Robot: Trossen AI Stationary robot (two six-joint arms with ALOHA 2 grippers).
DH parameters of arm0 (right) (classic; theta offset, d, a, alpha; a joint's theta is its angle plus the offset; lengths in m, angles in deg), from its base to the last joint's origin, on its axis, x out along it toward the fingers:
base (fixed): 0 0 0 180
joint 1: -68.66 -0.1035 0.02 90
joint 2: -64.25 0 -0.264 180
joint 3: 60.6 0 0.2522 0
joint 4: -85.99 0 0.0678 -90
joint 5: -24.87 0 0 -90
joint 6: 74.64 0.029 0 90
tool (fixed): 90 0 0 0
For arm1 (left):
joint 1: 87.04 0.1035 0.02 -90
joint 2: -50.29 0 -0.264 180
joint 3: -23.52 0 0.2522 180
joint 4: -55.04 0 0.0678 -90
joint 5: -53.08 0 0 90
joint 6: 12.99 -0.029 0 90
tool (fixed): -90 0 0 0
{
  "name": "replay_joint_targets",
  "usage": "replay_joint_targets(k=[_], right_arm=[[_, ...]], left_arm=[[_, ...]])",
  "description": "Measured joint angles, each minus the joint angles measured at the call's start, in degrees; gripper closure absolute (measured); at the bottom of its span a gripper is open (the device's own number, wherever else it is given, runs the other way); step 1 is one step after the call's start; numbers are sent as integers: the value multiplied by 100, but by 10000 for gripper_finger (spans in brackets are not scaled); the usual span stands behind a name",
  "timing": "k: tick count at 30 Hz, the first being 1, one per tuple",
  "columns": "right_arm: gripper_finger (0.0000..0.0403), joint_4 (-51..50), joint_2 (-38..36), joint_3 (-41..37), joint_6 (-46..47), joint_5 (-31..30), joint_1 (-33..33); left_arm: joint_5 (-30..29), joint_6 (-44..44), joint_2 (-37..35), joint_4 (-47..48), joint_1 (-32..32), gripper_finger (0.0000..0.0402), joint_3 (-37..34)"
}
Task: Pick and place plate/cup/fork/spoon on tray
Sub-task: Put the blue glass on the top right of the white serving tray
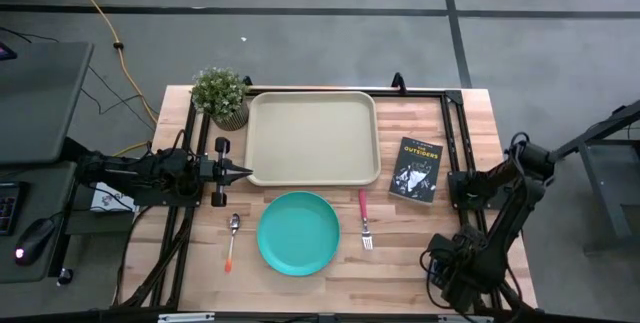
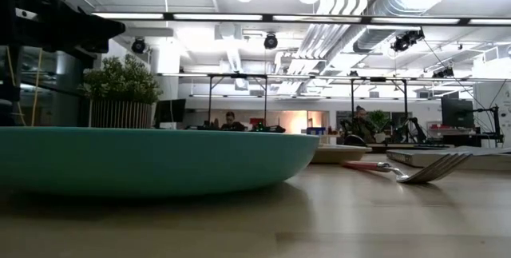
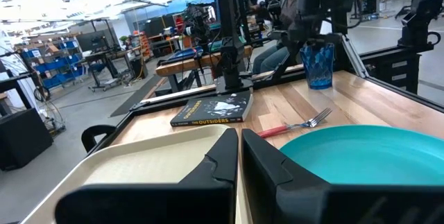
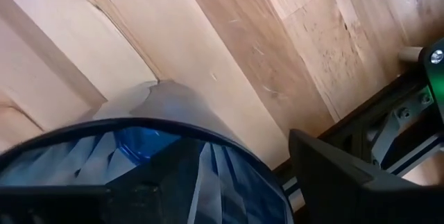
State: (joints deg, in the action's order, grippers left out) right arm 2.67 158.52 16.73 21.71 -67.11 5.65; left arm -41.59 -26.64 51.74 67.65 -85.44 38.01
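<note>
Closing on the cup (image 4: 139, 161), the right claw (image 4: 229, 182) contrasts the left claw's (image 3: 239, 158) narrow gap.

The tray (image 1: 313, 137) is being flanked by a potted plant (image 1: 221, 96) on its left and a book (image 1: 416, 170) on its right. Before the tray, the plate (image 1: 298, 232) is being flanked by the spoon (image 1: 232, 238) on the left and the fork (image 1: 365, 218) on the right.

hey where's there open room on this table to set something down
The tray is wholly bare. Bare wood lies between the fork and the book. The plate crowds the front, spoon beside it.
</note>
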Motion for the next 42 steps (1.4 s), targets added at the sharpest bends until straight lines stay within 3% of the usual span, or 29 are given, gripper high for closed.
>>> replay_joint_targets(k=[5,11,18,23,27,33,36,42], right_arm=[[268,-99,3,0,-72,11,0],[387,-338,-167,55,-358,183,9],[398,-603,-802,494,-550,-418,137],[400,-200,-1281,849,-1777,-1845,751],[400,516,-1474,884,-4233,-2734,2062],[401,2132,-1429,896,-7309,-2345,5054],[402,2692,-1409,896,-7613,-2121,6551],[402,3327,-1186,894,-7625,-976,8975]], left_arm=[[0,0,-2,0,1,398,0],[0,0,-2,0,1,398,-2],[-1,0,-1,1,0,398,-1],[-2,0,0,0,1,398,-2],[-2,0,-2,1,1,398,0],[-2,0,-1,1,-1,398,0],[-2,0,0,2,-1,398,-1],[-5,0,-1,0,0,398,-1]])
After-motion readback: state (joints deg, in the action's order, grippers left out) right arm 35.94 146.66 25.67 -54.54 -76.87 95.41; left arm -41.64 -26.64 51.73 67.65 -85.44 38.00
